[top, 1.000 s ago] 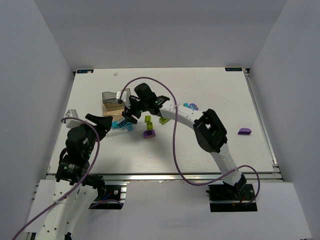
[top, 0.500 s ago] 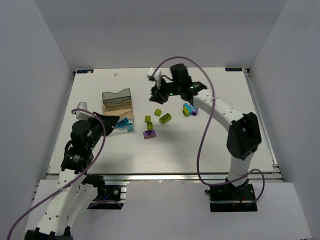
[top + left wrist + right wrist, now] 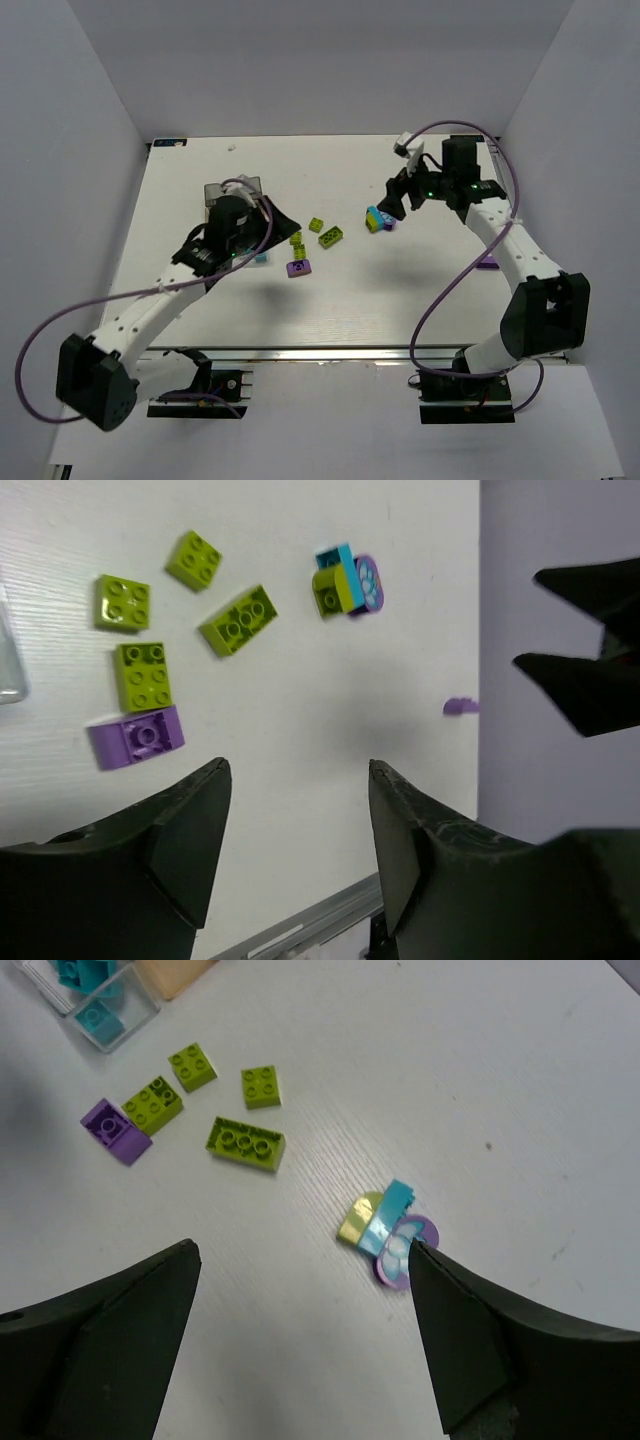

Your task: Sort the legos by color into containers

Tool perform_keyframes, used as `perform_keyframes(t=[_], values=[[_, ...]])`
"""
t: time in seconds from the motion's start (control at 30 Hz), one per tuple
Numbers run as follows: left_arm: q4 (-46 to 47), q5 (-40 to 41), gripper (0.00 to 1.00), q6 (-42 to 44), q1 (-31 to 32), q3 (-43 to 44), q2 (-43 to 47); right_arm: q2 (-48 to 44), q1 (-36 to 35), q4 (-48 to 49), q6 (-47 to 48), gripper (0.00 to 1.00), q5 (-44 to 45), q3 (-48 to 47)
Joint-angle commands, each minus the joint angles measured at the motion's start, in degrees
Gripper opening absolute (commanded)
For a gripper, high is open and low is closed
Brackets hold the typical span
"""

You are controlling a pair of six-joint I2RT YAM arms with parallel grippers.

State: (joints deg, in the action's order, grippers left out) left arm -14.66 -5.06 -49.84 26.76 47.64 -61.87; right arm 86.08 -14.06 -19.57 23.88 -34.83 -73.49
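Four studded plastic lime-green legos (image 3: 245,1143), two purple bricks (image 3: 115,1130), one stuck-together clump (image 3: 388,1235); left gripper (image 3: 297,770) and right gripper (image 3: 302,1250) both spread, empty.

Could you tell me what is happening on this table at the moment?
A two-armed robot is sorting small plastic bricks by colour into a row of translucent wavy-walled trays. Both grippers are open and empty. The left gripper hangs by the trays, facing four loose lime-green bricks and one purple brick; the right gripper hovers close to a cluster of teal, lime and purple pieces. Some teal bricks lie in the clear tray.
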Motion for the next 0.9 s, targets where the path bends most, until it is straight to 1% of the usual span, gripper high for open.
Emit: perform_keyframes(t=[0.0, 0.07, 0.1, 0.13, 0.17, 0.23, 0.27, 0.3, 0.37, 0.43, 0.63, 0.87], values=[[-0.7, 2.6, 0.68, 2.7, 4.5, 6.0, -8.1, -3.0, 4.6, -1.3, -1.0, 0.89, -1.8, 2.3], [-2.4, 4.2, 0.68, 3.7, 6.7, 8.9, -11.9, -3.6, 6.2, -2.4, -1.0, 0.89, -2.9, 2.9], [-3.0, 4.2, 0.68, 5.2, 7.3, 10.4, -16.0, -3.7, 7.6, -3.8, -0.9, 0.89, -3.2, 3.3], [-4.3, 6.5, 0.68, 7.1, 8.4, 13.6, -20.0, -3.8, 8.9, -5.3, -0.3, 0.89, -4.0, 3.6], [-5.9, 7.2, 0.68, 8.5, 9.3, 16.9, -22.3, -3.8, 9.5, -5.9, 1.0, 0.89, -5.9, 3.7], [-10.1, 9.7, 0.65, 17.5, 11.5, 25.6, -32.2, -4.6, 11.0, -7.4, 3.4, 0.89, -8.5, 4.7], [-10.8, 9.8, 0.64, 21.6, 11.7, 28.2, -35.0, -4.7, 11.2, -7.5, 4.1, 0.89, -9.0, 5.0], [-11.9, 10.2, 0.64, 28.9, 12.4, 31.9, -38.6, -4.6, 11.8, -7.7, 4.7, 0.89, -10.0, 5.2], [-12.8, 8.7, 0.64, 35.9, 12.6, 36.4, -43.5, -3.9, 12.2, -7.9, 5.2, 0.89, -11.0, 5.5], [-18.5, 9.5, 0.64, 40.4, 13.1, 41.5, -49.3, -3.6, 12.8, -7.9, 5.2, 0.89, -11.6, 5.5], [-16.5, 10.5, 0.65, 46.1, 13.8, 46.7, -56.3, -1.3, 13.4, -8.9, 4.7, 0.89, -11.7, 4.0], [-15.4, 10.1, 0.64, 45.6, 13.9, 48.7, -56.5, 0.7, 13.4, -9.0, 4.3, 0.89, -10.2, 2.7]])
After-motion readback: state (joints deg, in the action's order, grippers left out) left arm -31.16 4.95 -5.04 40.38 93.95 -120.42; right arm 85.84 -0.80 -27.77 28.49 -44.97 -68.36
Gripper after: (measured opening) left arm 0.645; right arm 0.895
